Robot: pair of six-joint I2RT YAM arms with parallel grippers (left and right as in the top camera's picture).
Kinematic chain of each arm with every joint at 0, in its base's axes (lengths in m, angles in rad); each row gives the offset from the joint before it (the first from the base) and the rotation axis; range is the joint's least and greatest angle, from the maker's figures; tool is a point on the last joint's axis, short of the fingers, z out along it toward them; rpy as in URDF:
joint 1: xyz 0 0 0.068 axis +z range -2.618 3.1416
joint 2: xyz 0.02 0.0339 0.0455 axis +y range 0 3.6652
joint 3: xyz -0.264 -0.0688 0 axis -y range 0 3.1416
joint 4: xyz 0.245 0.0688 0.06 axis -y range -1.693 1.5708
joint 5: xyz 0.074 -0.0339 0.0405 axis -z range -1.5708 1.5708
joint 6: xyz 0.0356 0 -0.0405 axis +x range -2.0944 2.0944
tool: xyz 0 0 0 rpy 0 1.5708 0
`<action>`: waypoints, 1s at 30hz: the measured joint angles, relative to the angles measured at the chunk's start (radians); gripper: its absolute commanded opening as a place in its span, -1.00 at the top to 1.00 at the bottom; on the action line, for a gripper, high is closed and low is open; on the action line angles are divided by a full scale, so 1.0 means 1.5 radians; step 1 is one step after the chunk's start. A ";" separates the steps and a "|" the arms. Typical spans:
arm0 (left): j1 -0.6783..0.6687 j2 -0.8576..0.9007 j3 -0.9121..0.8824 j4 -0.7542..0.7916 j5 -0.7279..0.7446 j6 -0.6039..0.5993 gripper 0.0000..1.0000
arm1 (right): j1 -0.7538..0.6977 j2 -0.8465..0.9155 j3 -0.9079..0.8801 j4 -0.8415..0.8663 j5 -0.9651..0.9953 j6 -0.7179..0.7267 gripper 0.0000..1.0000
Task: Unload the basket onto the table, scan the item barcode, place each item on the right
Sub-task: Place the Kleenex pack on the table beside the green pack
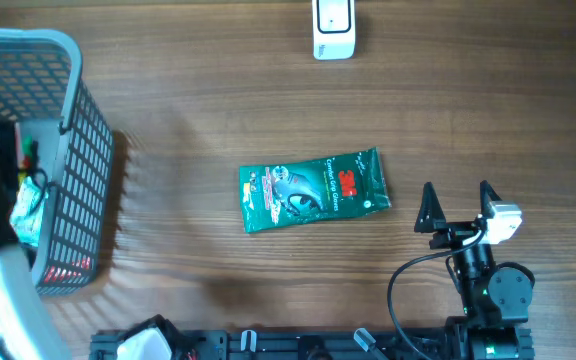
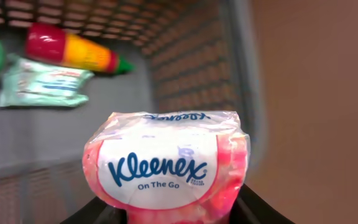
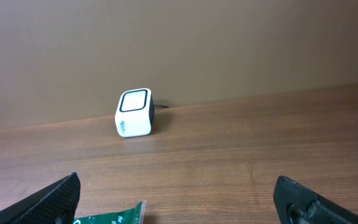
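A pink and white Kleenex tissue pack [image 2: 169, 165] fills the left wrist view, and my left gripper [image 2: 179, 216] is shut on its lower end, above the inside of the grey basket [image 2: 191, 68]. No barcode shows on the face turned to the camera. The white barcode scanner [image 1: 333, 28] stands at the table's far edge, also visible as the scanner [image 3: 134, 112] in the right wrist view. My right gripper [image 1: 456, 192] rests open near the front right, nothing between its fingers. Seen from above, the left gripper is hidden by its arm over the basket [image 1: 78, 170].
A green 3M pack [image 1: 313, 190] lies flat mid-table, just left of the right gripper; its corner [image 3: 114, 216] shows in the right wrist view. In the basket lie a red and yellow bottle [image 2: 73, 50] and a pale wipes pack [image 2: 42, 84].
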 measured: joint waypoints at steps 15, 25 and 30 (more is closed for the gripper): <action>-0.629 0.185 -0.002 0.078 -0.042 0.004 0.08 | 0.000 0.000 0.000 0.000 0.000 0.000 -1.00; -0.712 0.478 -0.003 0.162 -0.058 0.004 0.05 | 0.000 0.000 0.000 0.000 0.000 0.000 -0.99; -0.678 0.528 -0.004 0.128 -0.111 0.006 0.06 | 0.000 0.000 0.000 0.000 0.000 0.000 -0.99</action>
